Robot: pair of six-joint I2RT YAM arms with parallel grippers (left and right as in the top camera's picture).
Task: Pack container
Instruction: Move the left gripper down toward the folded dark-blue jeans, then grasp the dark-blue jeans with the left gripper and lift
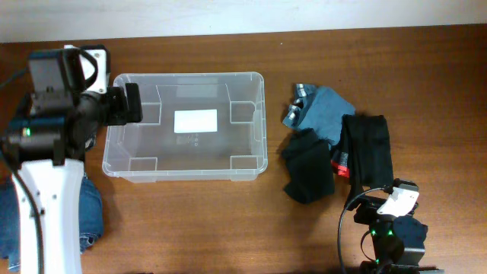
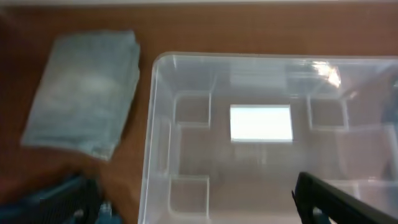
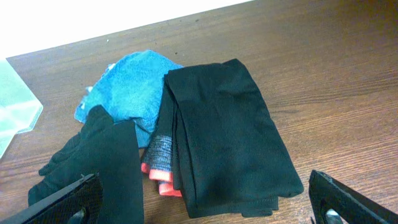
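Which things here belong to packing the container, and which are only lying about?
Job: container; probably to be packed: black garment, blue cloth, second black garment, jeans, pale folded cloth.
Lying about: nothing else seen.

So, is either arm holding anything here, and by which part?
Nothing is held. The left gripper is open at the edge of the container; the right gripper is open, facing the black garment.
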